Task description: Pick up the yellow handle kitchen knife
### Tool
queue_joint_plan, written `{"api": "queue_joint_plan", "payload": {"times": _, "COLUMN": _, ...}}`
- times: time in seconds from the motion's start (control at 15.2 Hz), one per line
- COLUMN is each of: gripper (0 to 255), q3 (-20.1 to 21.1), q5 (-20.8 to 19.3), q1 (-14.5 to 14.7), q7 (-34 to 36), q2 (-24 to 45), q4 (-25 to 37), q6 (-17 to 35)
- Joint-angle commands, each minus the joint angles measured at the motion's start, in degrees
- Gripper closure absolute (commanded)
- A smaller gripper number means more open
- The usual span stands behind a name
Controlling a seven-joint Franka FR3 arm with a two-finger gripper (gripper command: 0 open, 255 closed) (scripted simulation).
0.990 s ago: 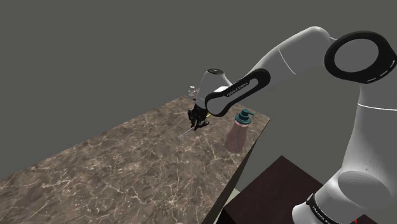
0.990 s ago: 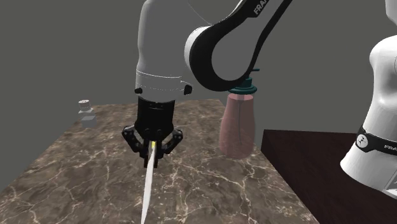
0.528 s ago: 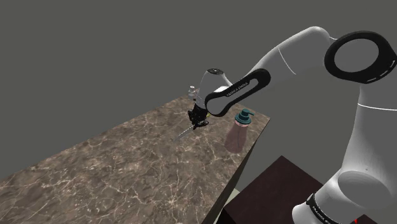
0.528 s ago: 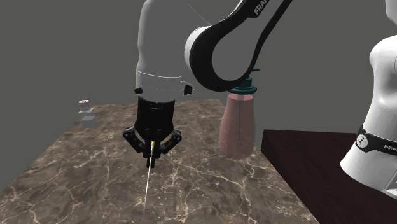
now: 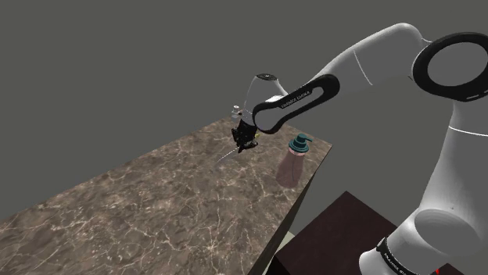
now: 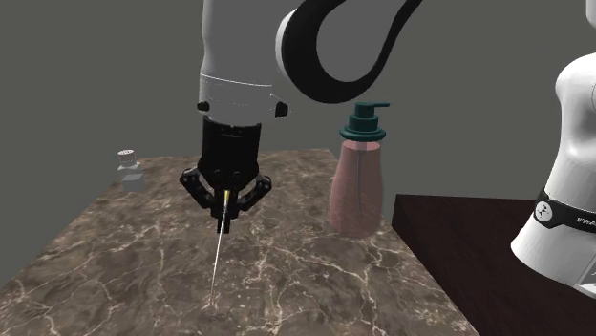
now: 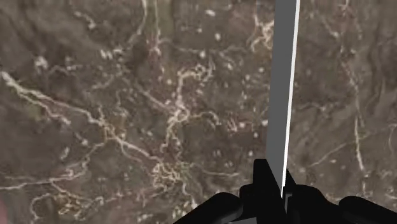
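The jaws are clamped on the knife (image 6: 219,260) by its yellow handle, with the blade reaching out roughly level over the marbled counter (image 6: 315,277). In the second exterior view, a pink soap bottle (image 6: 358,181) stands at its three o'clock.

Claw (image 6: 225,212) risen; knife (image 7: 282,95) lifted, tip seemingly clear of counter (image 6: 115,258).

The knife (image 6: 219,256) was clasped by its yellow handle between the jaws. Its thin grey blade was held almost level, tip outward, above the dark veined table (image 6: 325,279), seen edge-on.
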Motion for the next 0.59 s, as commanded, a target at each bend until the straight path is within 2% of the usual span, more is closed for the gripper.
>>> {"api": "queue_joint_plan", "payload": {"times": 0.0, "gripper": 255, "q3": 0.4, "q5": 0.7, "q1": -0.3, "q7": -0.5, "q2": -1.1, "q4": 0.2, "q6": -1.3}}
{"api": "queue_joint_plan", "payload": {"times": 0.53, "gripper": 255, "q3": 1.2, "q5": 2.6, "q1": -1.0, "q7": -1.7, "q2": -4.2, "q4": 1.3, "q6": -5.2}}
